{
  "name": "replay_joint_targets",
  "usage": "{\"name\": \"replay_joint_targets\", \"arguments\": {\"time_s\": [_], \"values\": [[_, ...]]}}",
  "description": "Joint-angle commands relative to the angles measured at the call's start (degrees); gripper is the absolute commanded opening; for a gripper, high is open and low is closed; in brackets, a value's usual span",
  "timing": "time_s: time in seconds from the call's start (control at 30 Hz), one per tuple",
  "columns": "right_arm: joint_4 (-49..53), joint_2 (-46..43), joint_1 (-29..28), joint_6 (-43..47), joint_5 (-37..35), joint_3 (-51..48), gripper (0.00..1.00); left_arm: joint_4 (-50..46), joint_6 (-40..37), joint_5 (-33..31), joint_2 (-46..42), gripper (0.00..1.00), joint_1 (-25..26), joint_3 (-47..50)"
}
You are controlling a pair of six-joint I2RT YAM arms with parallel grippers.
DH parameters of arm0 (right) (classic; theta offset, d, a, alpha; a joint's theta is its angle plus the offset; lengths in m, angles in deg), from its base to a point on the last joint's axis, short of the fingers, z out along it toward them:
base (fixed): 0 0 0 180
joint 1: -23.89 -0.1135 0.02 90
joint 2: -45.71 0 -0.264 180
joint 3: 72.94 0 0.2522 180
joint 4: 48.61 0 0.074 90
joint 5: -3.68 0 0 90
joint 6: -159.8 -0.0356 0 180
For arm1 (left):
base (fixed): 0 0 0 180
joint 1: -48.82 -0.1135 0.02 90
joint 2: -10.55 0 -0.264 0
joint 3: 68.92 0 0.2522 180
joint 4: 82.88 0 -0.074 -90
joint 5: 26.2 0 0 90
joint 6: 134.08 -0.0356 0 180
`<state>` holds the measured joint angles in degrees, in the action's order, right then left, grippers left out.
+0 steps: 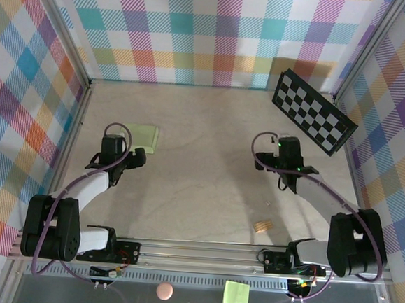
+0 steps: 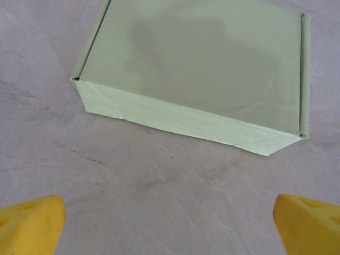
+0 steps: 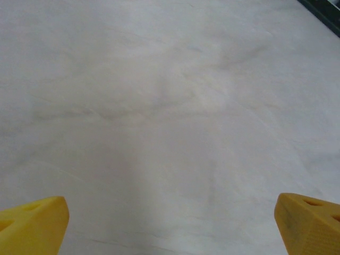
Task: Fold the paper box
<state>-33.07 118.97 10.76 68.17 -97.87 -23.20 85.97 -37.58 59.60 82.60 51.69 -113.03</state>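
The paper box (image 2: 196,74) sits closed on the table (image 2: 133,180) just ahead of the left gripper (image 2: 170,226), jaws spread wide and empty (right gripper (image 3: 170,226) likewise); folding looks finished, so the next move only calls for backing clear

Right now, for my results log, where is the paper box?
In the top view the paper box lies folded on the left half of the table, just ahead of the open left gripper, not touching it.
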Motion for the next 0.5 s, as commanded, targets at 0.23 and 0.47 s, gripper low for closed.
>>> {"name": "replay_joint_targets", "arguments": {"time_s": [0.23, 0.47], "values": [[-27.88, -1.06, 12.26, 2.71, 8.9, -12.98, 0.99, 25.25, -6.79, 3.35, 2.13, 1.0, 0.71, 7.19], [-35.03, 5.04, 13.1, 0.57, 13.11, -10.91, 0.99, 35.93, -8.66, 4.12, 7.47, 1.0, 0.62, 7.21]]}}
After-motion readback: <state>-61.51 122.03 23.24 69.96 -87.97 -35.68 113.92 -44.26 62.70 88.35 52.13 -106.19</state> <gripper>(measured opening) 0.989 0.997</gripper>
